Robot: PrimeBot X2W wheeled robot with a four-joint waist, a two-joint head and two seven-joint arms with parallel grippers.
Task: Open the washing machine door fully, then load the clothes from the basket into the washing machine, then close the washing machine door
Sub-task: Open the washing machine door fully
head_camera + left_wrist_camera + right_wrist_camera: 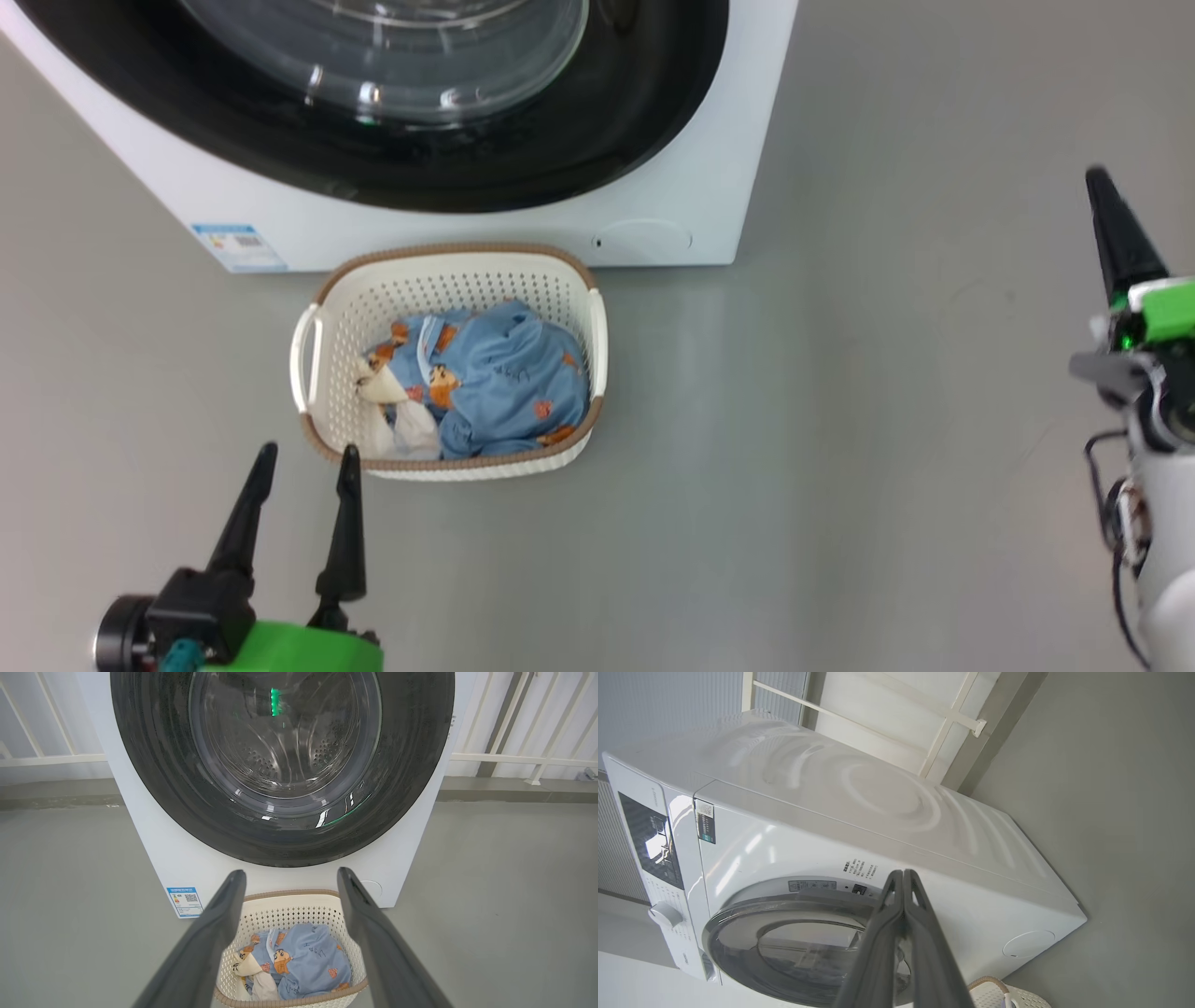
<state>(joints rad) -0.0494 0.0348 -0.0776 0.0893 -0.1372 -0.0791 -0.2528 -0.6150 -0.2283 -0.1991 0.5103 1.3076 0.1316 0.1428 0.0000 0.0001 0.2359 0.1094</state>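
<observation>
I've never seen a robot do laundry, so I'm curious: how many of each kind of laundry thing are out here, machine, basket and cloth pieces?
Washing machine: 1
Basket: 1
Blue bear-print bundle: 1
Cream cloth: 1
Total: 4

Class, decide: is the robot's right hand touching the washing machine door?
Apart. The head view shows grey floor between the right hand and the washing machine door.

Grey floor (887,420), white railing (514,758)
</observation>
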